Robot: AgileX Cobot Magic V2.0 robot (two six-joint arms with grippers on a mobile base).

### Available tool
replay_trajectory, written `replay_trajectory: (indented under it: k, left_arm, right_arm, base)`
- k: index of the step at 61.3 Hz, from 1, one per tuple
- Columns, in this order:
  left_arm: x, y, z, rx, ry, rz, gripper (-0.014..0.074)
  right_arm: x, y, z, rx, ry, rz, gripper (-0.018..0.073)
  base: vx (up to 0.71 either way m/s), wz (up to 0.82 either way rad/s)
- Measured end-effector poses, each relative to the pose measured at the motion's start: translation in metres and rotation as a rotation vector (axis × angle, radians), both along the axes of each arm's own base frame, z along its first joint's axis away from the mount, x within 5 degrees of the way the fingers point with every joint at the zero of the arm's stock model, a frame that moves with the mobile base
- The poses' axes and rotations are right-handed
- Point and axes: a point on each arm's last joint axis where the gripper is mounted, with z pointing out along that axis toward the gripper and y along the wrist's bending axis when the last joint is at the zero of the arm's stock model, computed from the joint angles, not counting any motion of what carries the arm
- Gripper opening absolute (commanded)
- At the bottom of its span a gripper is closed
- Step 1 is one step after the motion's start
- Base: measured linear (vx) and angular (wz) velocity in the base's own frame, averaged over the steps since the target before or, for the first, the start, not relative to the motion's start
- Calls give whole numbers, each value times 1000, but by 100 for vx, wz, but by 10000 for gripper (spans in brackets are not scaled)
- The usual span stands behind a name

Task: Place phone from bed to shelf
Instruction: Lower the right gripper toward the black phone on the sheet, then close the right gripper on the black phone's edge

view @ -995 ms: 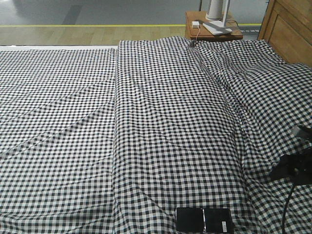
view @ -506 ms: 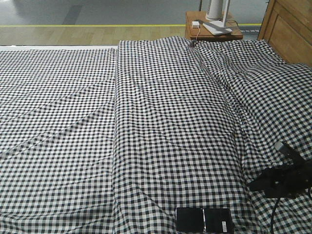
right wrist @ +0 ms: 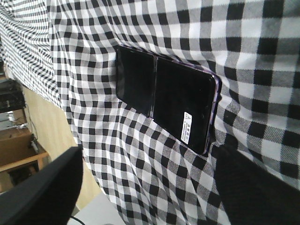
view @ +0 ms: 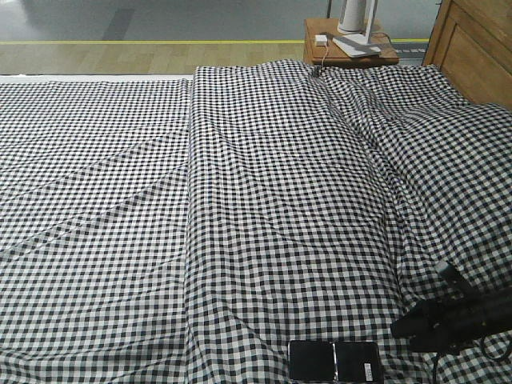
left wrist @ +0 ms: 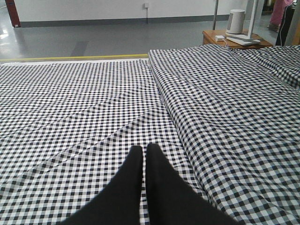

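Observation:
The phone (view: 334, 361) lies flat on the checked bed (view: 264, 200) at its near edge, a glossy black slab with a crease and a white sticker. In the right wrist view the phone (right wrist: 166, 96) fills the middle. My right gripper (view: 419, 307) hovers just right of it, open, with its two black fingers (right wrist: 253, 187) spread wide and only bed fabric between them. Over the left half of the bed my left gripper (left wrist: 143, 150) is shut with nothing in it. I cannot make out the shelf with certainty.
A brown nightstand (view: 350, 48) with a white lamp base and a charger stands beyond the bed's far side. The wooden headboard (view: 472, 48) rises at the right. Floor and some wooden boards (right wrist: 16, 159) show past the bed's far edge.
My right gripper has moved left and lower across the bed, closing in on the phone's right end. The phone and the left gripper have stayed put.

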Motion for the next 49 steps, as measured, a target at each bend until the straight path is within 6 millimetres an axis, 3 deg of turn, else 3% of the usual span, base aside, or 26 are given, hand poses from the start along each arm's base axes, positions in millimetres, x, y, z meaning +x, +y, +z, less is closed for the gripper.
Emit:
replay_trajectory:
  k: [24, 49]
  left_arm:
    - [0, 0, 0, 0, 0, 0, 1]
    - [0, 0, 0, 0, 0, 0, 1]
  right_arm:
    - [-4, 28, -29, -8, 23, 62, 545]
    - [-2, 28, -49, -33, 22, 5, 545]
  base:
    - [0, 0]
    - [0, 0]
